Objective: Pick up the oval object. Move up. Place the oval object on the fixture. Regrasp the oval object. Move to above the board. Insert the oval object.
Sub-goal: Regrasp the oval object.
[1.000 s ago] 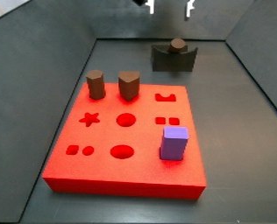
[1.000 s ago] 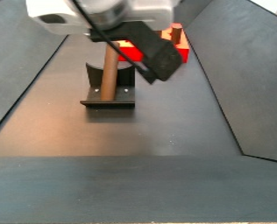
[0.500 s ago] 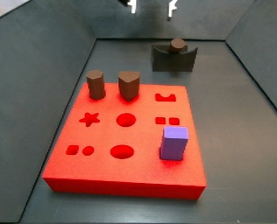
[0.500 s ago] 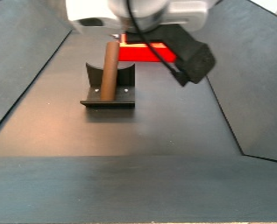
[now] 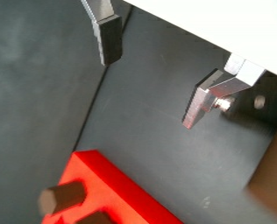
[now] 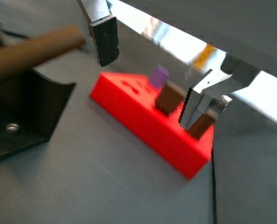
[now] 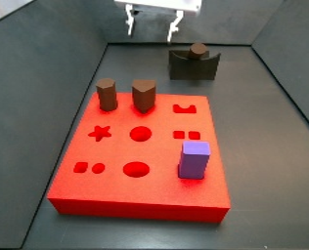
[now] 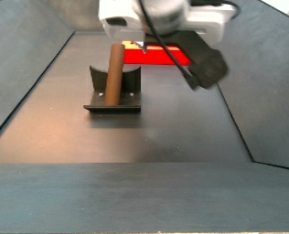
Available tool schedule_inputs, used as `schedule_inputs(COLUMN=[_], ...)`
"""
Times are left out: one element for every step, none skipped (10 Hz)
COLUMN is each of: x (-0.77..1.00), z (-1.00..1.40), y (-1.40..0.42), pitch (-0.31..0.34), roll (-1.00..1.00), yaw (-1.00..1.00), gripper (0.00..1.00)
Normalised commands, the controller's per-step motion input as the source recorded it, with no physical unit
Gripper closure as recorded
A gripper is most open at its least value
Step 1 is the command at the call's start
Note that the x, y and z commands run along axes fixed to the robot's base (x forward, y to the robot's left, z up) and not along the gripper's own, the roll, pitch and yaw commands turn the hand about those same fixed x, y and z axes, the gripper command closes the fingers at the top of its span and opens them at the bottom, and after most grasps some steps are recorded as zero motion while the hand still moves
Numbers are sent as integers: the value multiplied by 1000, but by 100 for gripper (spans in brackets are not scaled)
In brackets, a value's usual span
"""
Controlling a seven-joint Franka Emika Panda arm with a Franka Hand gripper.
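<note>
The gripper point(image 7: 154, 23) hung high near the back wall, up and to the left of the fixture point(image 7: 194, 65) in a side view. Its two silver fingers point(image 5: 205, 98) stood wide apart in both wrist views, with nothing between them but bare floor and, in a wrist view, the board point(image 6: 152, 125) and its pegs beyond the gap.

Against the frames half a second and a second earlier, the gripper had dropped further into a side view and moved left: then only the fingertips showed at the top edge, more nearly over the fixture. In the side view from the other end, the arm's white housing point(image 8: 165, 15) had shifted right and away, so it no longer covered the top of the oval object point(image 8: 112, 75).

The oval object stood upright in the fixture point(image 8: 112, 96), unchanged in place, free of the gripper. In a wrist view it showed as a long brown rod point(image 6: 36, 51) resting in the dark fixture point(image 6: 24, 109).

The board point(image 7: 142, 155) lay flat in front of the fixture, unmoved. Two short brown pegs point(image 7: 107, 95) point(image 7: 144, 95) stood at its back left, and the purple block point(image 7: 194, 160) stood near its front right.
</note>
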Motion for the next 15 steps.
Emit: schedule_inputs(x=[-68, -66, -64, -51, -38, -39, -43, -49, -49, -46, -47, -47, -45, -45, -45], z=[-132, -47, -15, -3, -8, 3, 6, 8, 8, 3, 1, 3, -5, -8, -5], y=[-590, -385, -178, -33, -35, -32, -24, -19, -12, -16, -13, -9, -6, -10, -3], pitch=[-127, -152, -175, -203, -221, -244, -254, -274, -279, -282, -279, -265, -248, -201, -149], roll=[1000, 1000, 1000, 1000, 1000, 1000, 1000, 1000, 1000, 1000, 1000, 1000, 1000, 978, 954], yaw=[-922, -923, -923, -932, -938, -940, -943, -950, -954, -964, -970, -985, -1000, -1000, -1000], gripper=[0, 0, 0, 0, 0, 0, 0, 0, 0, 0, 0, 0, 0, 0, 0])
